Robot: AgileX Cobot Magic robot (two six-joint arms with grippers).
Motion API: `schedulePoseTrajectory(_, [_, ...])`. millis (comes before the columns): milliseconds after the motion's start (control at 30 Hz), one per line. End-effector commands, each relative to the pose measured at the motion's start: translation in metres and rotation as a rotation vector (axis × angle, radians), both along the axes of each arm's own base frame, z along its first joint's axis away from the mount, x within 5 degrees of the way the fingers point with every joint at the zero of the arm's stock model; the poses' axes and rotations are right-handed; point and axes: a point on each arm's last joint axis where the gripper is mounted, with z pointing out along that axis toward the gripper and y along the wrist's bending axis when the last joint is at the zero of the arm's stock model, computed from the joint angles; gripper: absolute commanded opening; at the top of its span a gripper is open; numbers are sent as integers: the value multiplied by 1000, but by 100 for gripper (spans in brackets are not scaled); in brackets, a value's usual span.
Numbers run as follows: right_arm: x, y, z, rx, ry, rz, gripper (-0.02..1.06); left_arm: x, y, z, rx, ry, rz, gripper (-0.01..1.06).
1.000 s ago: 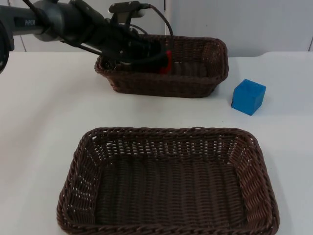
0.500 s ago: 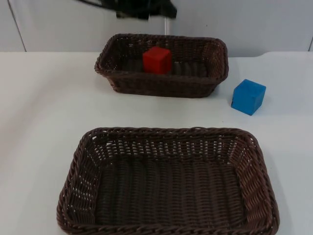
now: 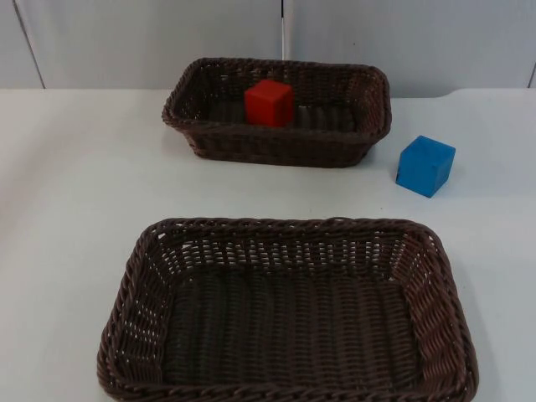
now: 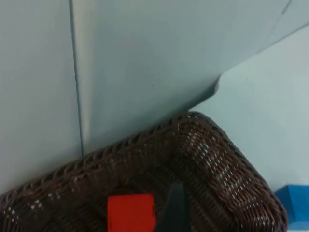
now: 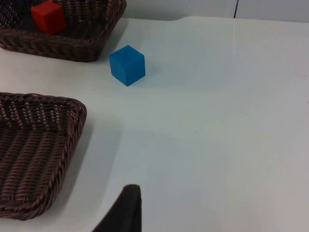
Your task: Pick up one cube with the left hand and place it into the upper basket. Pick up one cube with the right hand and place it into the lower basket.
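Red cube sits in upper basket, so my left job looks done. Blue cube waits on counter beside it, lower basket empty; can't tell either tool's opening.

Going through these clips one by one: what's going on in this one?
Half the job looks done. The red cube sits inside the upper brown wicker basket. The blue cube stands on the white table to that basket's right, untouched. The lower brown wicker basket holds nothing. Nothing is being held.
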Motion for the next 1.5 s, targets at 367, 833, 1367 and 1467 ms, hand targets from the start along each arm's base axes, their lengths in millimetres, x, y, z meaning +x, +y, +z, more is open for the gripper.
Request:
schedulePoseTrajectory(367, [1, 0, -3, 1, 6, -6, 105, -16, 5, -2, 120, 150, -28, 70])
schedulePoseTrajectory(833, [1, 0, -3, 1, 6, -6, 105, -41, 13, 51, 115, 101, 3, 70])
schedulePoseTrajectory(1367, [1, 0, -3, 1, 6, -6, 105, -56, 20, 61, 166, 192, 32, 70])
schedulePoseTrajectory(1467, [1, 0, -3, 1, 6, -6, 105, -55, 20, 62, 164, 178, 40, 68])
